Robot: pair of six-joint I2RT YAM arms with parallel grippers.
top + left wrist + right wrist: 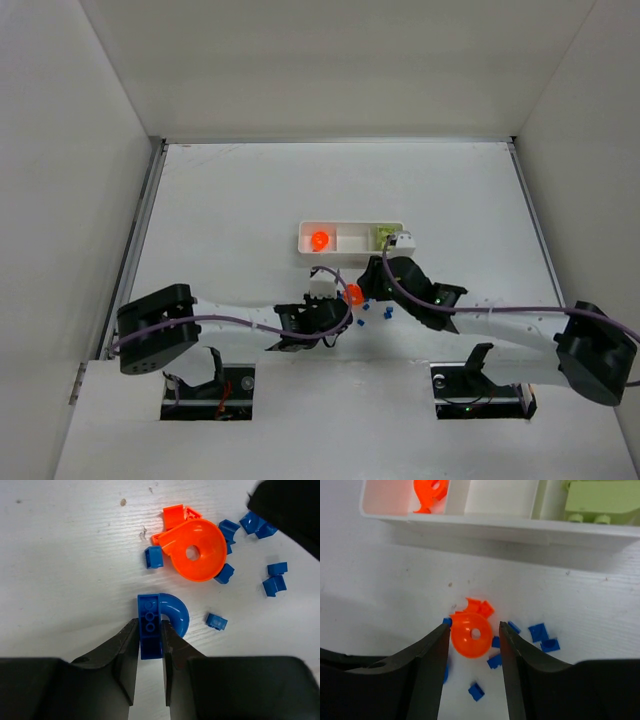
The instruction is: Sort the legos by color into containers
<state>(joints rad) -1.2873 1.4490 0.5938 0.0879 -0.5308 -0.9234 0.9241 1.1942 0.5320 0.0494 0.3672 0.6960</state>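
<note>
Blue lego (pixel 151 617) in left end effector (pixel 150 630)

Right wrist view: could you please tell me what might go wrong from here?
The right gripper stands open around the orange dish; closing may pinch or scatter the blue bricks beside it. The left gripper holds a blue arch close by, so the two might collide.

The white table (pixel 230 200) carries a long white tray (pixel 350 253); near it lie an orange dish-shaped lego (pixel 196 551), small blue legos (pixel 274 585) scattered around it, and a blue curved lego (pixel 175 612).
</note>
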